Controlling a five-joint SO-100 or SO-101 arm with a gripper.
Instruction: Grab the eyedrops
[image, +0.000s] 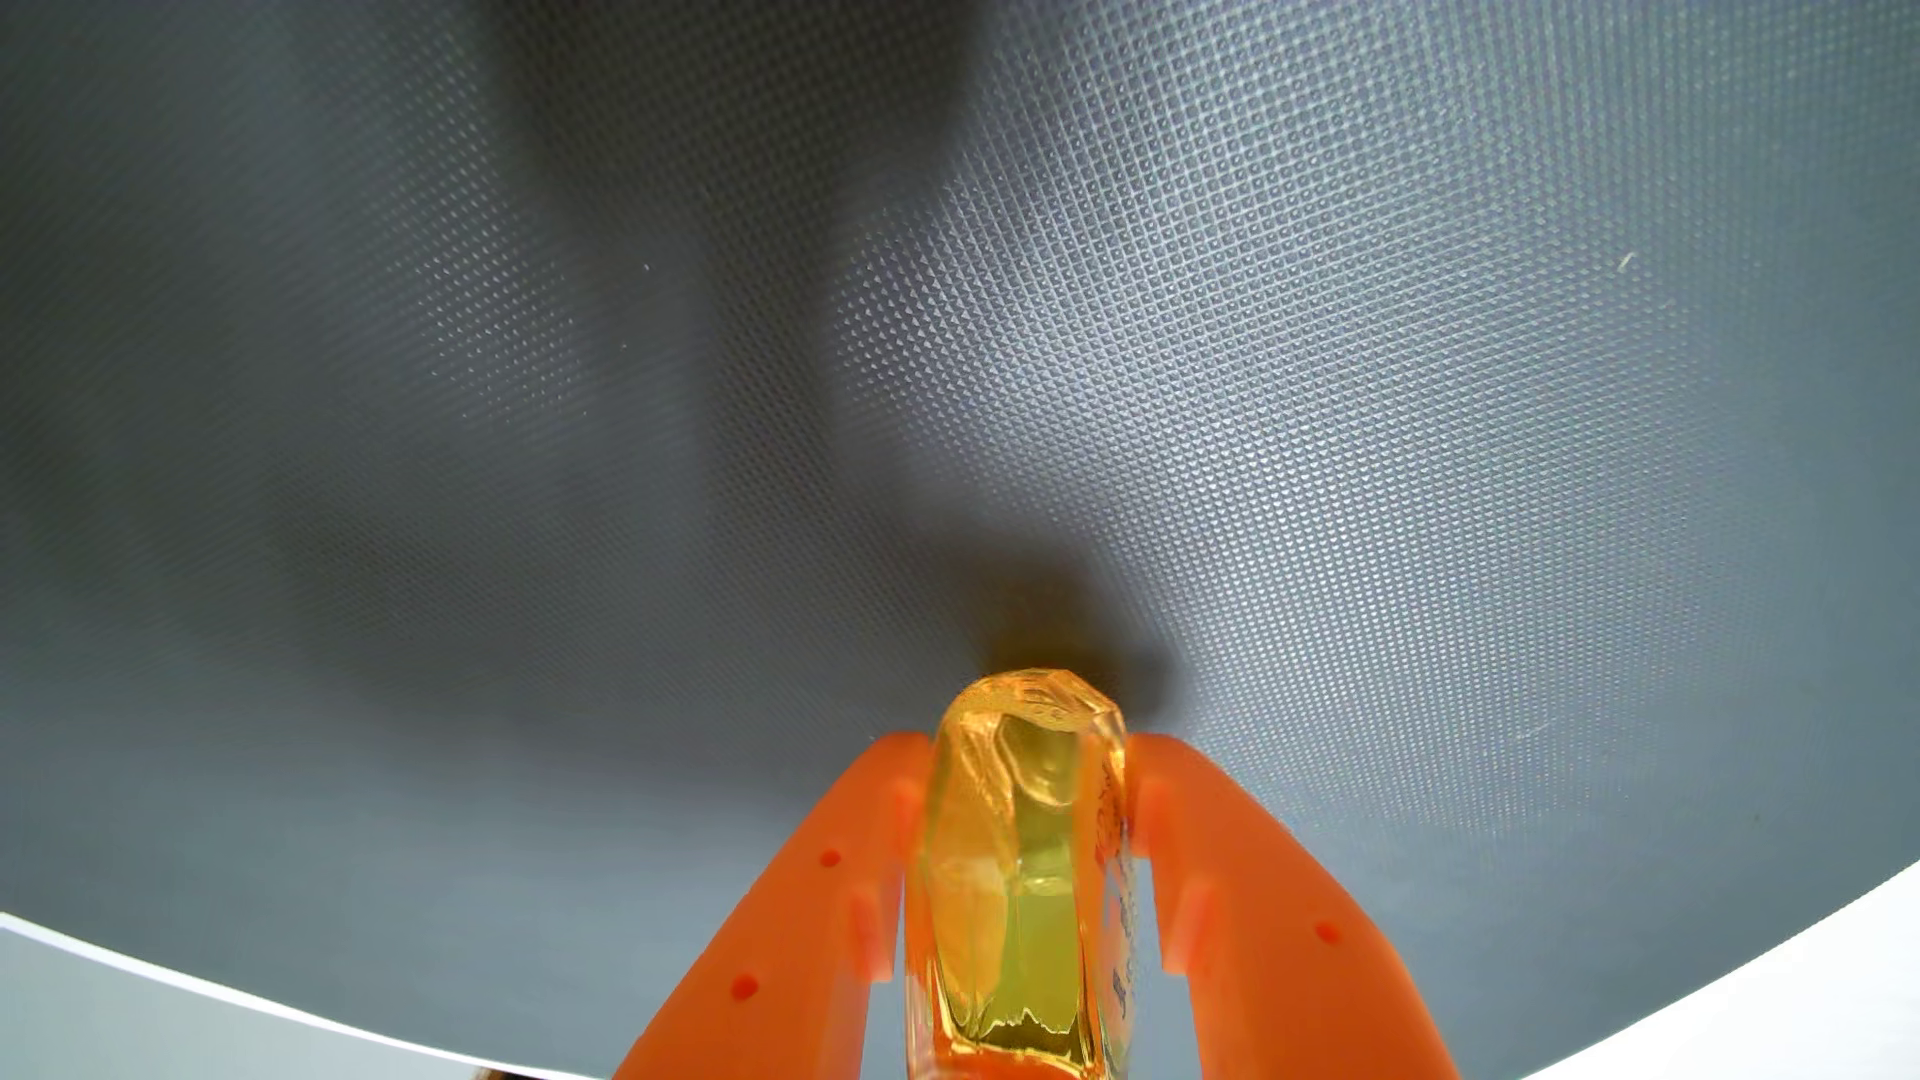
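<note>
Below me lay a grey dimpled mat, darkened by soft shadows, its curved edge meeting a white worktop.

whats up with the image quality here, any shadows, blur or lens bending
In the wrist view, broad soft shadows cross the grey textured mat, darkest just beyond the eyedrops bottle; the mat's edge bows from fisheye distortion; the orange gripper clamping the bottle looks slightly soft, while the mat's texture is sharper at right.
</note>
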